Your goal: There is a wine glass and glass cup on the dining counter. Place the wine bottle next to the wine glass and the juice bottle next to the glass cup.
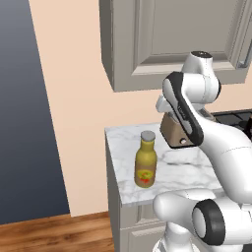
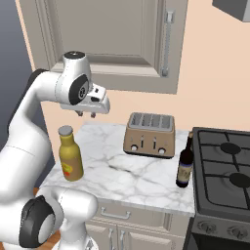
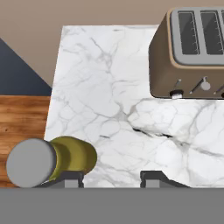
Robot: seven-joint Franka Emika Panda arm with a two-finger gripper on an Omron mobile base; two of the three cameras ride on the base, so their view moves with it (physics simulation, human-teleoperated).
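The amber juice bottle [image 1: 145, 160] [image 2: 70, 156] with its grey cap stands near the left front corner of a small marble counter [image 2: 122, 176]. In the hand view the juice bottle [image 3: 52, 159] lies at the lower left, just beside the left fingertip. Against the stove, at the counter's right end, stands the dark wine bottle [image 2: 185, 166]. My gripper [image 2: 86, 114] [image 3: 111, 177] hangs above the counter, up and to the right of the juice bottle, its fingers apart and holding nothing. The wine glass, the glass cup and the dining counter are out of view.
A brown toaster [image 2: 150, 134] [image 3: 192, 52] sits at the back of the counter. A black stove [image 2: 224, 166] adjoins it on the right. Wall cabinets [image 2: 112, 39] hang overhead. Wooden floor [image 1: 54, 234] lies to the counter's left.
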